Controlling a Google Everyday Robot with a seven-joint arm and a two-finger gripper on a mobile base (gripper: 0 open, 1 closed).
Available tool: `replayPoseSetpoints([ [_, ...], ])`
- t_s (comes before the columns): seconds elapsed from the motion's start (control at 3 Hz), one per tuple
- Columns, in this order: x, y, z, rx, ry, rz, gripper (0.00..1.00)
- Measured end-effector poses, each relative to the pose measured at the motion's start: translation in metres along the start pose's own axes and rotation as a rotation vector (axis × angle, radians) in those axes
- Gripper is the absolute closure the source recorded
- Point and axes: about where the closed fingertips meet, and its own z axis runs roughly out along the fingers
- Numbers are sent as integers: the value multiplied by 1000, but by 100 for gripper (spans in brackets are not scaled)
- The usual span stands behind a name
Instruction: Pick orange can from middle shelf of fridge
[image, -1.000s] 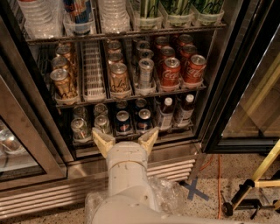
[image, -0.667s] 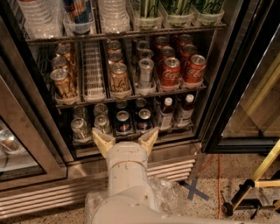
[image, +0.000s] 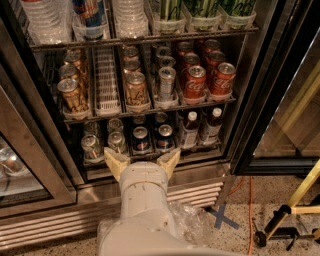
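Gripper (image: 142, 162) of cream plastic with 2 pointed fingers sits low in the camera view, in front of the bottom shelf of the tall steel fridge with dark door frames (image: 252, 107); its fingers are spread wide apart and hold nothing; it is below the metal wire middle shelf with the steel front rail (image: 172, 107) and does not touch it. The brownish-orange soda can with dark writing and a silver lid (image: 136, 90) stands upright at the front of its lane on that shelf, up and a little left of the gripper, well apart from it; more cans like it stand behind it and in the far left lane. Just left of it is a bare white ribbed plastic lane (image: 107, 82); just right of it is a silver-grey can (image: 166, 82), then 2 lanes of red Coca-Cola cans (image: 195, 82). A blue tape cross (image: 220, 217) lies on the speckled floor to the right.
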Motion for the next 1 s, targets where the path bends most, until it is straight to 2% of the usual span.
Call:
replayPoseSetpoints([
  [0.67,-11,17,25,-3,13,-1,0],
  [1.0,-14,46,56,-27,30,-9,0],
])
